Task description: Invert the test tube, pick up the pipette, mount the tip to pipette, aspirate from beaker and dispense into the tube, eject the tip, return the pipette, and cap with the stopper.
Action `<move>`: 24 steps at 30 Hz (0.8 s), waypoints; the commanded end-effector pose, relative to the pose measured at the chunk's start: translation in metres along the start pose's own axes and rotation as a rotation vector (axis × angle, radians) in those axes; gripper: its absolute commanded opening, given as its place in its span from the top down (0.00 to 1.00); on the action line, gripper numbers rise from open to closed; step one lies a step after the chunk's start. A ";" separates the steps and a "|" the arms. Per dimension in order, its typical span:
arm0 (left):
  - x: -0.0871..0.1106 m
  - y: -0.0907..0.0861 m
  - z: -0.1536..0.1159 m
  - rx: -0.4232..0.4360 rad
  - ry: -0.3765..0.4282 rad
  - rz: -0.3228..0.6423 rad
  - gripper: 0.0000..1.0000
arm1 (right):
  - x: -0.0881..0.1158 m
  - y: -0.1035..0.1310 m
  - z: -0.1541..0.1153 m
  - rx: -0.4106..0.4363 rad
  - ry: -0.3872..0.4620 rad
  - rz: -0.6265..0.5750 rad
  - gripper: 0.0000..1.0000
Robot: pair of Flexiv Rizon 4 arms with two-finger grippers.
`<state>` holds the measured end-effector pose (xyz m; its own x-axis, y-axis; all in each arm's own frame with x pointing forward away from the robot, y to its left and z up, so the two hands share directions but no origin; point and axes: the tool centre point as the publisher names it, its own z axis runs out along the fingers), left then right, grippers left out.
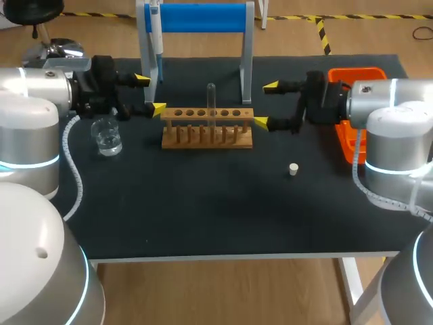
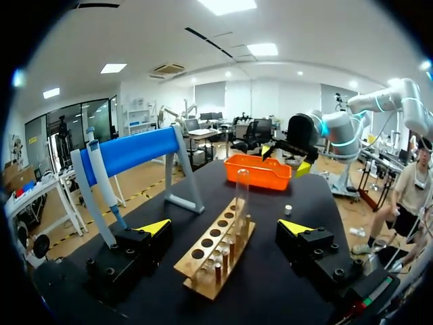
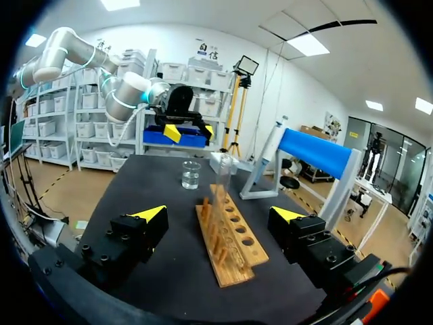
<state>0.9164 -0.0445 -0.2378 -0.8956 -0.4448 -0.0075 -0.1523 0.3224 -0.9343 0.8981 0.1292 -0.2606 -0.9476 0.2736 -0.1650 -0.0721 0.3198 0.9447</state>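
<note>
A clear test tube (image 1: pixel 211 101) stands upside down in a wooden rack (image 1: pixel 207 127) at mid-table. My left gripper (image 1: pixel 150 93) is open at the rack's left end; my right gripper (image 1: pixel 265 104) is open at its right end. Neither touches anything. In the left wrist view the rack (image 2: pixel 218 252) and tube (image 2: pixel 241 193) lie ahead between the left gripper's (image 2: pixel 226 226) fingers. In the right wrist view the rack (image 3: pixel 231 238) and tube (image 3: pixel 220 186) sit ahead of the right gripper (image 3: pixel 220 214). The pipette (image 1: pixel 155 37) hangs on a blue stand (image 1: pixel 196 19). A water beaker (image 1: pixel 107 137) is at left. A white stopper (image 1: pixel 293 169) lies right of the rack.
An orange tray (image 1: pixel 346 134) sits at the right edge behind my right arm. The blue stand's legs stand just behind the rack. The black mat's (image 1: pixel 203 203) front half lies bare.
</note>
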 end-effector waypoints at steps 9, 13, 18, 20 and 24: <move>0.001 0.000 0.000 -0.001 -0.002 0.000 0.00 | -0.007 0.010 0.030 -0.111 0.213 -0.066 0.00; 0.001 0.000 0.000 -0.001 -0.002 0.000 0.00 | -0.010 0.013 0.044 -0.130 0.258 -0.053 0.00; 0.001 0.000 0.000 -0.001 -0.002 0.000 0.00 | -0.011 0.016 0.059 -0.170 0.319 -0.018 0.00; 0.001 0.000 0.000 -0.001 -0.002 0.000 0.00 | -0.012 0.017 0.064 -0.187 0.349 -0.004 0.00; 0.001 0.000 0.000 -0.001 -0.002 0.000 0.00 | -0.010 0.018 0.073 -0.215 0.383 0.011 0.00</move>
<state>0.9163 -0.0445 -0.2378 -0.8956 -0.4448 -0.0075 -0.1524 0.3224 -0.9343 0.9197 0.1924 -0.2548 -0.9963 -0.0031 -0.0861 -0.0859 0.1232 0.9887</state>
